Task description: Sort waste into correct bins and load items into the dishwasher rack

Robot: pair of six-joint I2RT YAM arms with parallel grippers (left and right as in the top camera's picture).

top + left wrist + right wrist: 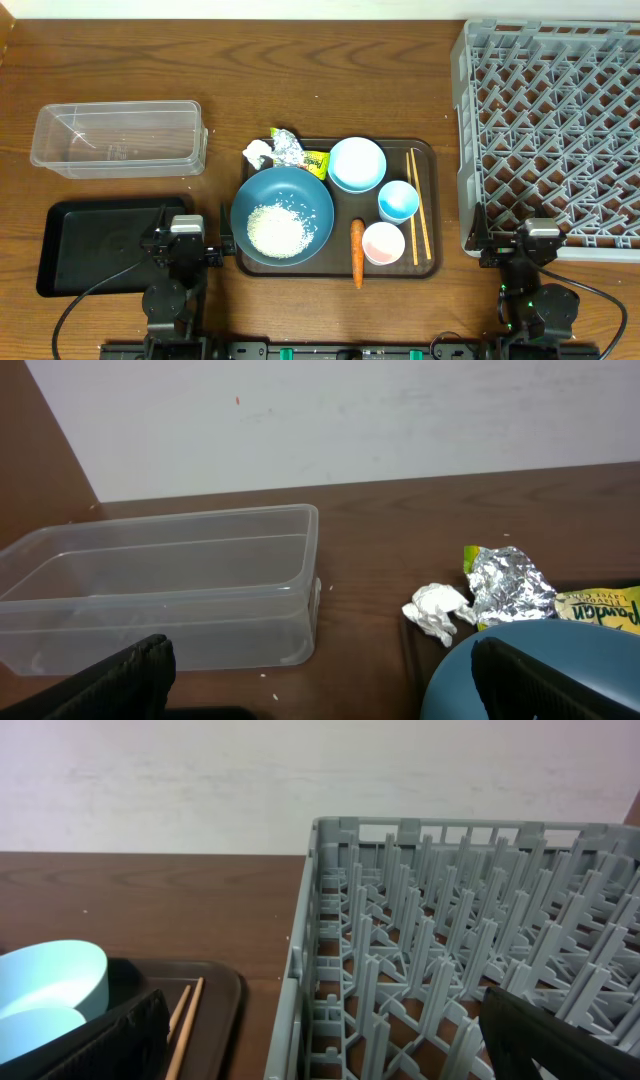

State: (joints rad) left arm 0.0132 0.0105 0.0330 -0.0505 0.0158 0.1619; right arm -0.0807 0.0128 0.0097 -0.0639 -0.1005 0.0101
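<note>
Left wrist view: my left tool's two fingers gape wide, the snack packet (603, 610) reads roughly "Pandan", and bare bench (375, 525) flanks the tub (160, 590).

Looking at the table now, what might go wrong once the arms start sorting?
The rice lies loose in the dark-blue bowl; tilting it carelessly could scatter grains. The chopsticks are thin and lie flat on the brown tray, so they may slip from the jaws. The foil, tissue and snack packet crowd together, so one grab might take two.
</note>
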